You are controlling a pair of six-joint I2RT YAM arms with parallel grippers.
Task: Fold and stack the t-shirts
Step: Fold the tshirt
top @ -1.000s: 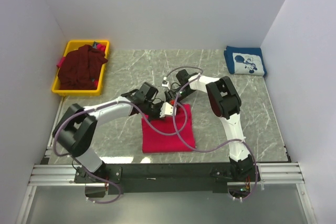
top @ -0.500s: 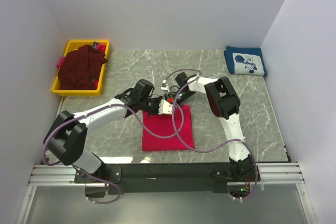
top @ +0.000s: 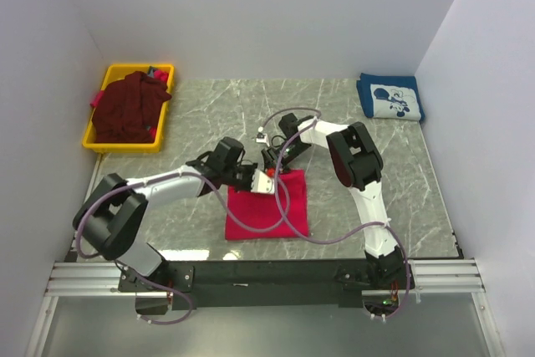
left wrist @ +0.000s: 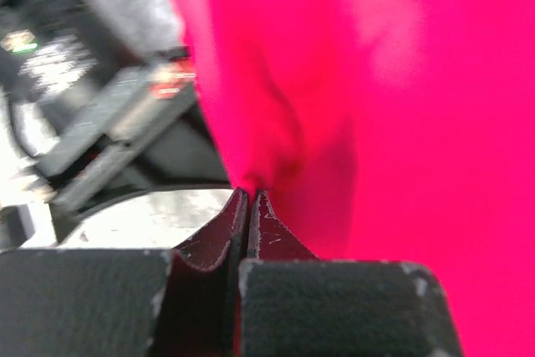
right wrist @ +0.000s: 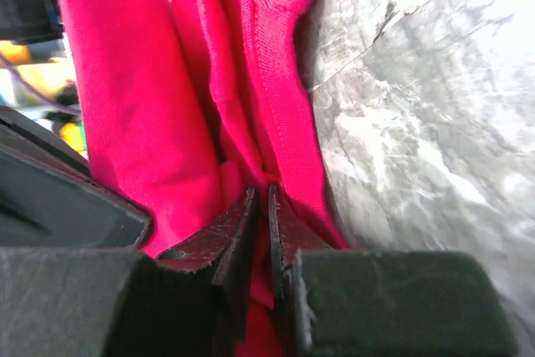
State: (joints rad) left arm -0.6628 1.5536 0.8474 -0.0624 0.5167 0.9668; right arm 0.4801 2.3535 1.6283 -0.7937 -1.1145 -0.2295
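Note:
The crimson-red t-shirt [top: 269, 206] lies partly folded on the marble table's middle, near the arms. My left gripper [top: 261, 176] is shut on a fold of its far edge; the pinched red cloth [left wrist: 276, 123] fills the left wrist view. My right gripper [top: 272, 163] is shut on the same far edge beside it, gripping bunched red cloth [right wrist: 251, 81] just above the table. The navy t-shirt with white print [top: 390, 99] lies folded at the far right corner. The dark maroon t-shirt [top: 127, 106] sits crumpled in the yellow bin [top: 94, 141].
The yellow bin stands at the far left corner by the left wall. White walls enclose the table on three sides. Cables from both arms loop over the red shirt. The black rail [top: 267, 275] runs along the near edge.
My left gripper has moved slightly toward the far side with the red shirt's far edge held. The left arm has stayed at about the same height; the shirt looks about the same size.

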